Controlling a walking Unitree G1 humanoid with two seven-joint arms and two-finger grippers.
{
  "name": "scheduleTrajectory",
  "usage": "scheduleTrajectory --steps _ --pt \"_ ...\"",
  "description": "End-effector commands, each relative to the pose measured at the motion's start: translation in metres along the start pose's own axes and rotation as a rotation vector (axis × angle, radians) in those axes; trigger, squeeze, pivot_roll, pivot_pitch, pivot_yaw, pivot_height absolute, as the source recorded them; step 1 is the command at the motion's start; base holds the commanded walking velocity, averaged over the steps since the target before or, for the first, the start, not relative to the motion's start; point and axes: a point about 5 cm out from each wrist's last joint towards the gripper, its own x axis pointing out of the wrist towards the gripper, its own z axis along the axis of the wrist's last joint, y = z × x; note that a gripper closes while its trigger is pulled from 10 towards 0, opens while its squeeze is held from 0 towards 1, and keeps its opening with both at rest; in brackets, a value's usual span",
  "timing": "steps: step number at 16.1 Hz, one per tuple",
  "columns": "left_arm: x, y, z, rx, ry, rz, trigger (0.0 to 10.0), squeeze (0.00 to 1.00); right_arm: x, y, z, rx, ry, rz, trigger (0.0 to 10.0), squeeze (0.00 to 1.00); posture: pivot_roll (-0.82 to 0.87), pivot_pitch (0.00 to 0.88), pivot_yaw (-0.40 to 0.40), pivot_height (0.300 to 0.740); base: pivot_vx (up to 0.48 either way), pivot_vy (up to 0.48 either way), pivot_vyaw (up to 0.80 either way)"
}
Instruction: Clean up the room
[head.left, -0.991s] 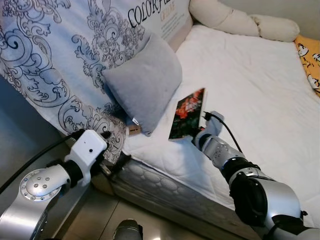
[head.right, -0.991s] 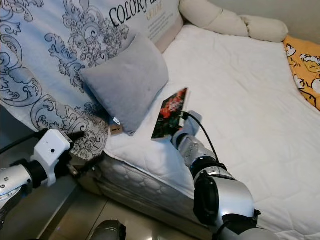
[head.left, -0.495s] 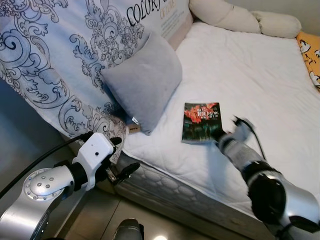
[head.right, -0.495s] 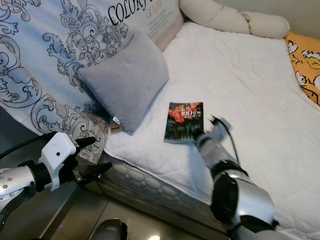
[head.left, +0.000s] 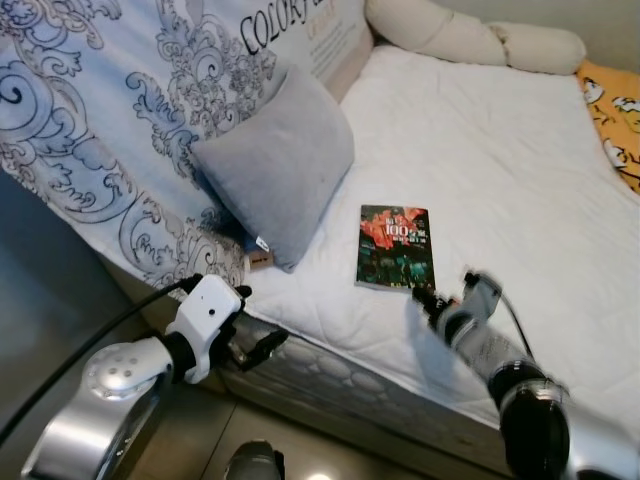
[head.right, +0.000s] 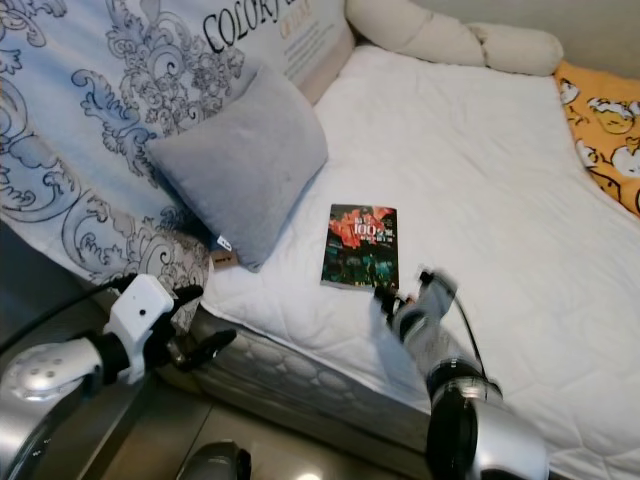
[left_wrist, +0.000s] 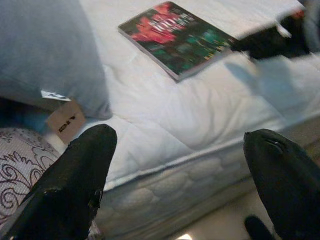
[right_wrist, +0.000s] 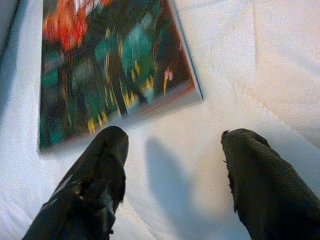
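I see a bed (head.left: 500, 130) with a white quilted cover. A book (head.left: 396, 246) with a dark red-and-green cover lies flat on it near the front edge. Well to the left of the book a grey pillow (head.left: 275, 165) leans against a blue patterned blanket (head.left: 120, 120). Far beyond the book, cream bolsters (head.left: 470, 35) rest along the head end, and an orange printed cloth (head.left: 615, 115) lies at the far right.

Book (head.left: 396, 247) flat on the bed (head.left: 500, 150) near its front edge, cushion (head.left: 272, 165) at its nine o'clock leaning on the draped cloth (head.left: 110, 110), bolster (head.left: 470, 40) at twelve o'clock along the far end, right gripper (head.left: 418, 298) just at the book's six o'clock, left gripper (head.left: 262, 345) at eight o'clock below the mattress edge.
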Motion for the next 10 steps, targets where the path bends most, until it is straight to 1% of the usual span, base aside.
scheduleTrajectory --steps 1,2,3,4,5,6,7,8,9,10 --pt "0.005 0.002 0.0 0.006 -0.011 0.018 10.0 0.0 -0.001 0.001 0.007 -0.058 -0.038 0.03 10.0 1.0 0.24 0.0 -0.031 0.74 0.0 0.0 0.0" --pt "0.015 0.001 -0.002 -0.012 -0.026 0.039 10.0 0.0 -0.003 0.001 0.006 -0.099 -0.062 0.047 10.0 1.0 0.2 0.0 -0.016 0.74 0.0 0.0 0.0" --pt "0.032 -0.002 0.0 -0.031 -0.059 0.076 10.0 0.0 -0.007 0.001 0.006 -0.182 -0.097 0.067 10.0 1.0 0.17 0.0 -0.002 0.74 0.0 0.0 0.0" --pt "0.041 -0.002 0.001 -0.042 -0.072 0.108 10.0 0.0 -0.009 0.003 0.007 -0.218 -0.115 0.072 10.0 1.0 0.15 0.0 0.004 0.74 0.0 0.0 0.0" --pt "0.062 0.0 0.002 -0.066 -0.088 0.186 10.0 0.0 -0.013 0.004 0.01 -0.265 -0.148 0.054 10.0 1.0 0.12 0.0 0.02 0.74 0.0 0.0 0.0" --pt "0.082 0.007 0.004 -0.098 -0.11 0.3 10.0 0.0 -0.021 0.008 0.018 -0.296 -0.22 0.034 10.0 1.0 0.09 0.0 0.034 0.74 0.0 0.0 0.0" --pt "0.093 0.009 0.007 -0.146 -0.126 0.348 10.0 0.0 -0.03 0.012 0.026 -0.315 -0.289 0.024 10.0 0.36 0.07 0.0 0.043 0.74 0.0 0.0 0.0" --pt "0.103 0.012 0.007 -0.198 -0.131 0.383 10.0 0.0 -0.039 0.017 0.034 -0.344 -0.351 0.02 10.0 0.0 0.05 0.0 0.054 0.74 0.0 0.0 0.0" --pt "0.111 0.015 0.004 -0.249 -0.132 0.424 10.0 0.0 -0.054 0.026 0.043 -0.424 -0.429 0.021 10.0 0.0 0.03 0.0 0.061 0.74 0.0 -0.458 0.0" --pt "0.115 0.016 0.0 -0.267 -0.135 0.45 10.0 0.0 -0.067 0.031 0.046 -0.467 -0.474 0.014 10.0 0.0 0.01 0.0 0.068 0.74 0.0 -0.48 0.0"
